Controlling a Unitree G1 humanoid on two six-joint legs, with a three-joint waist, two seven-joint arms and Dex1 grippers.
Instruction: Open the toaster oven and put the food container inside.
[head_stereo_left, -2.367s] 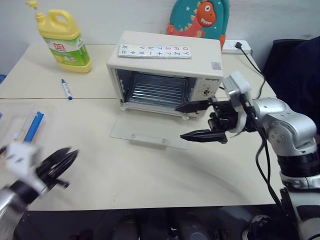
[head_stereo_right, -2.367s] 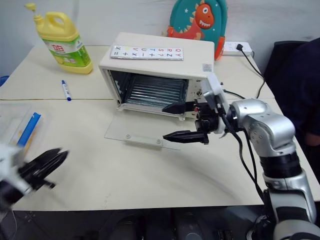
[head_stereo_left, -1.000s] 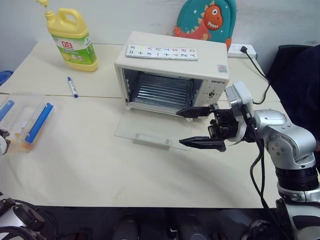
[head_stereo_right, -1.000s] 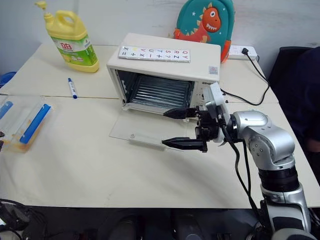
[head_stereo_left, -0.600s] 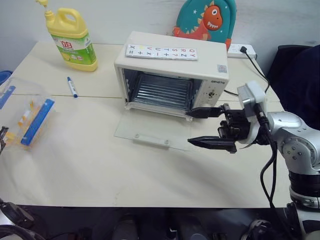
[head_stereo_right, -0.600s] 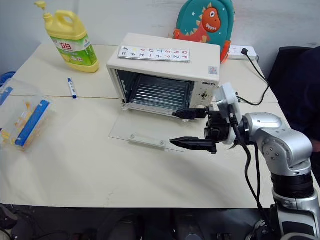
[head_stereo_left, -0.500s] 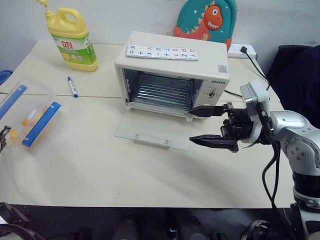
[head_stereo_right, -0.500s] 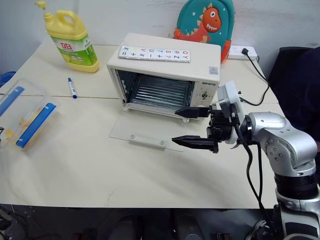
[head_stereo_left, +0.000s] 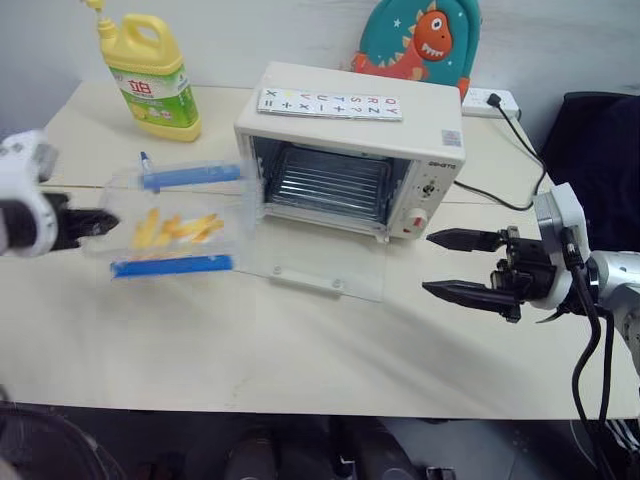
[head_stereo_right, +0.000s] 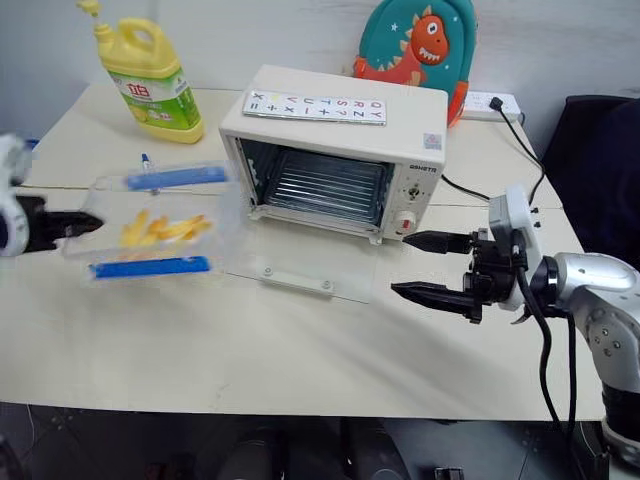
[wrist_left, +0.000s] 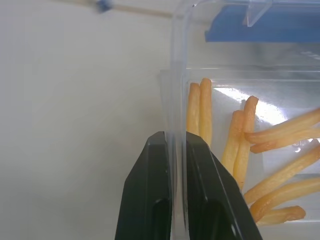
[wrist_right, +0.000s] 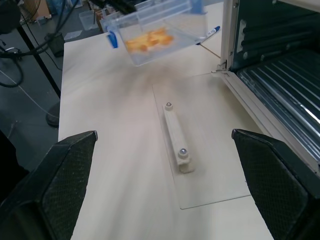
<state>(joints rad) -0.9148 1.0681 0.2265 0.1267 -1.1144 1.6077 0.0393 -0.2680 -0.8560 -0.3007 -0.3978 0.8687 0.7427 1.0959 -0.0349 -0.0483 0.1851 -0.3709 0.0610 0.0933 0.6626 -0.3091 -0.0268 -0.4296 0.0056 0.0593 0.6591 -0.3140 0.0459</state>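
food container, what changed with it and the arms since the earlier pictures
The left gripper has shut on the food container's wall and lifted it off the table toward the toaster oven. The right gripper drew back from the oven, jaws open as before. The oven door stayed down.

A letter strip (head_stereo_left: 330, 103) tops the toaster oven (head_stereo_left: 350, 165).

Yellow detergent bottle (head_stereo_left: 150, 75), blue marker (head_stereo_left: 146, 160), dinosaur backpack (head_stereo_left: 420, 40) — beige table (head_stereo_left: 250, 330)
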